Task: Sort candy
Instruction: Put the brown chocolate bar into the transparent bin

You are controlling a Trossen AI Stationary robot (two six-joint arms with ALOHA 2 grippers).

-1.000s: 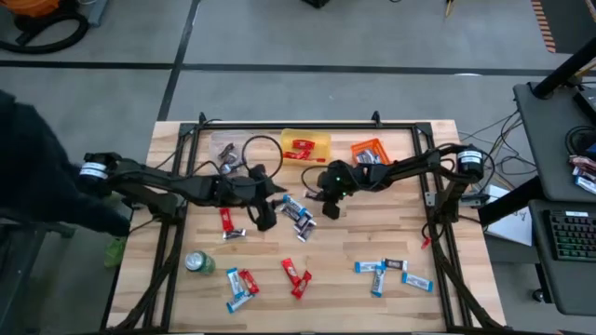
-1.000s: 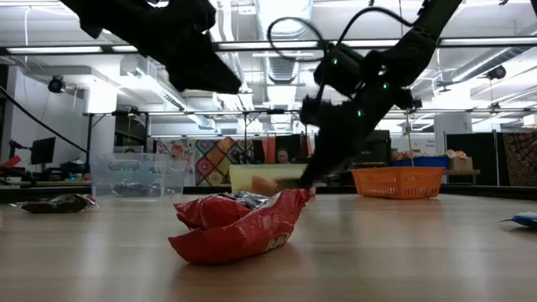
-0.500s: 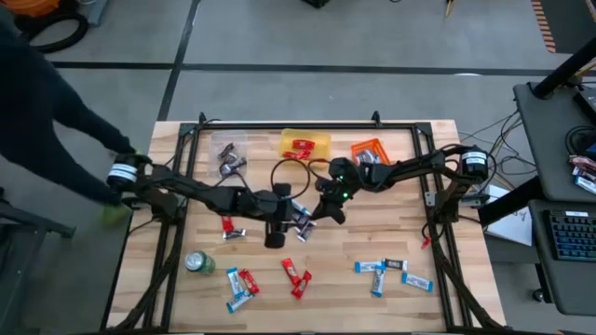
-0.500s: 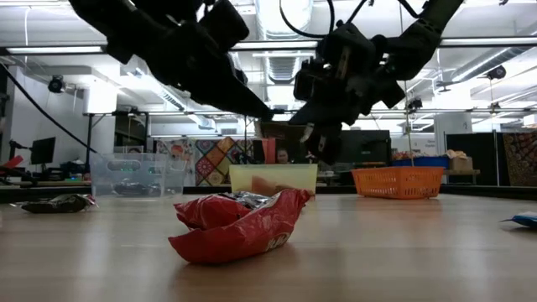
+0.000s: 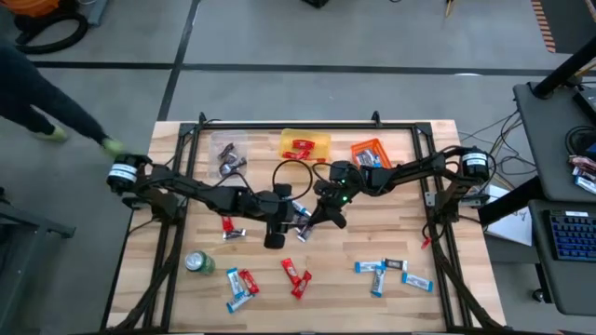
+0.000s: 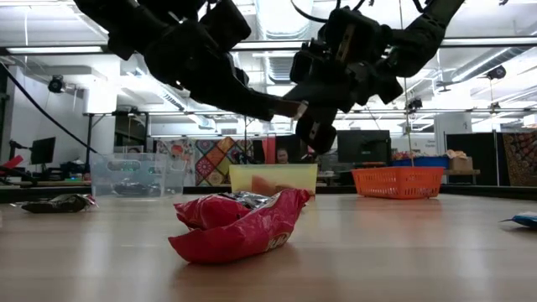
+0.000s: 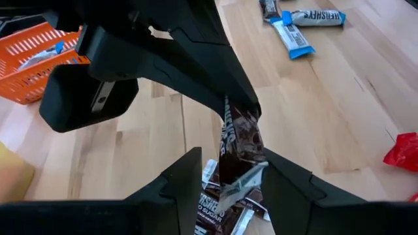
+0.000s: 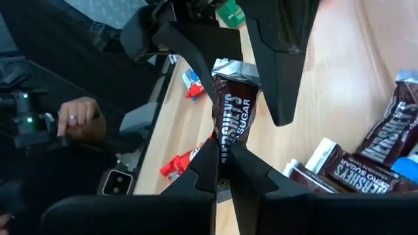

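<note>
Table (image 5: 410, 298) middle: crowded bar (image 8: 233, 111) handoff

Both dark arms meet above table centre. Right gripper (image 8: 222, 153) is closed; left gripper (image 7: 225, 171) fingers are spread, facing it.

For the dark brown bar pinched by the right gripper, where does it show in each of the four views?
High view: too small to make out between the two grippers mid-table.
Low view: not distinguishable among the dark arms.
Left wrist view: brown bar hangs from the right gripper, between the left gripper's open fingers.
Right wrist view: centre, above the right gripper's shut tips.
Shared landmark: orange basket.
</note>
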